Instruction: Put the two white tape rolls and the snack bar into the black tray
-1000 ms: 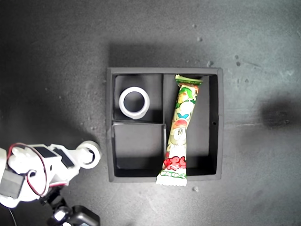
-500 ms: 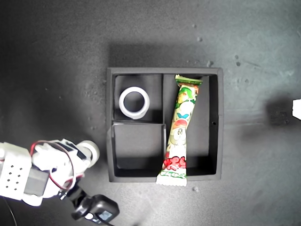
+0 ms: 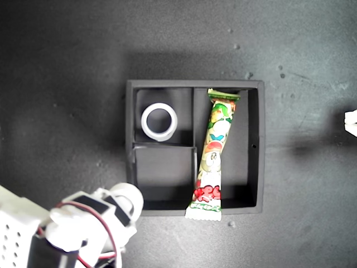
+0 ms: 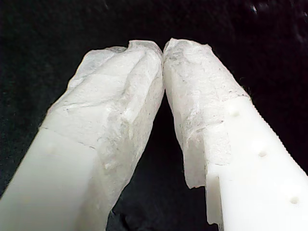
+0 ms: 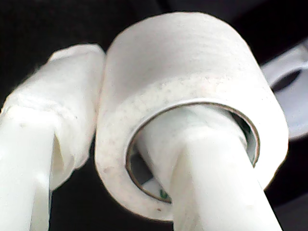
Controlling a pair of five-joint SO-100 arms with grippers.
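Note:
The black tray lies in the middle of the exterior view. One white tape roll lies flat in its upper-left small compartment. The snack bar lies slanted in the long compartment, one crimped end resting over the near wall. My second gripper is at the exterior view's lower left, just off the tray's near-left corner. It is shut on the other white tape roll, one finger through the centre and one outside the wall. My first gripper is shut and holds nothing, its padded tips touching above dark surface.
A dark grey mat covers the whole table. The tray's lower-left small compartment holds nothing. A small white piece of an arm shows at the exterior view's right edge. Small crumbs lie near the tray.
My second gripper has carried the tape roll rightward in the exterior view, up to the tray's near-left corner. A white arm piece has come in at the right edge.

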